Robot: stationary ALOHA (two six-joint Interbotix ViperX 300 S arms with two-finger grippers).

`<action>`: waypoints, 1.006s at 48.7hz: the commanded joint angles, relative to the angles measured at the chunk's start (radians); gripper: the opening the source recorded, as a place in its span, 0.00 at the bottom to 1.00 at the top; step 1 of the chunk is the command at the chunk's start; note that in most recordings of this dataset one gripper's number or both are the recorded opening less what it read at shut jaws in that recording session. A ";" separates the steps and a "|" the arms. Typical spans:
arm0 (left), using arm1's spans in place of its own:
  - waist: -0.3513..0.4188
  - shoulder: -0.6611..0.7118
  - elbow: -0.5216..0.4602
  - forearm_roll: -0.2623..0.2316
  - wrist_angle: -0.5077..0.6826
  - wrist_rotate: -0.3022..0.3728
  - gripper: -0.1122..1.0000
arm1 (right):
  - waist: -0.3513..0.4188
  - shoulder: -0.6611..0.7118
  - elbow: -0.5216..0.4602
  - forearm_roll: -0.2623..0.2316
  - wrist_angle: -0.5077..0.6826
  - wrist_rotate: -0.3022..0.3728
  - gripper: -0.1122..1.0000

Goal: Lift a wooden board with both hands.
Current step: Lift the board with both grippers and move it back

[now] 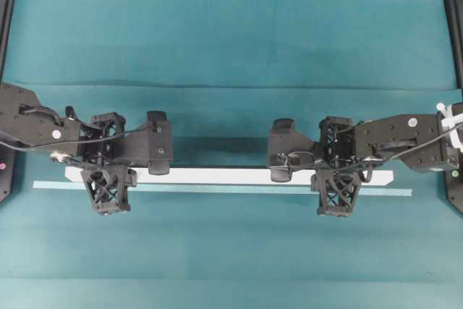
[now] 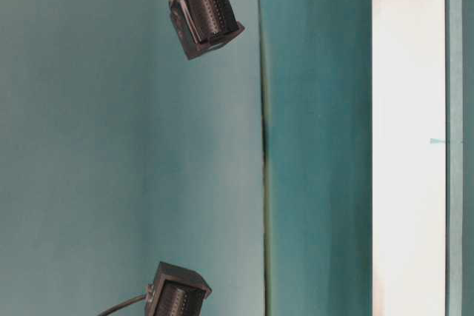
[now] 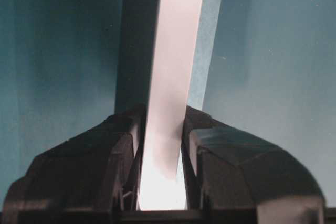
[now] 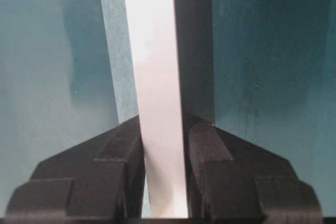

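Observation:
The wooden board (image 1: 224,176) is a long white plank running left to right across the teal table. It casts a dark shadow on the cloth behind it and seems to hang a little above the surface. My left gripper (image 1: 108,171) is shut on it near its left end, and my right gripper (image 1: 336,174) is shut on it near its right end. In the left wrist view the board (image 3: 176,66) runs up from between the black fingers (image 3: 118,156) of the gripper (image 3: 163,132). The right wrist view shows the board (image 4: 155,66) clamped in the gripper (image 4: 163,129).
A thin pale-teal strip (image 1: 217,189) lies on the cloth just in front of the board, slightly longer than it. Black frame posts (image 1: 6,19) stand at the table's left and right edges. The table-level view shows the board (image 2: 407,138) and two black wrist blocks (image 2: 204,12).

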 commanded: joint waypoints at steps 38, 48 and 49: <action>0.011 -0.268 -0.307 0.002 0.509 -0.008 0.26 | -0.032 -0.193 -0.337 0.003 0.503 0.008 0.30; 0.011 -0.275 -0.400 0.002 0.600 -0.012 0.26 | -0.031 -0.206 -0.436 0.003 0.624 0.008 0.30; 0.011 -0.273 -0.417 0.002 0.611 -0.012 0.26 | -0.032 -0.206 -0.443 0.003 0.635 0.008 0.30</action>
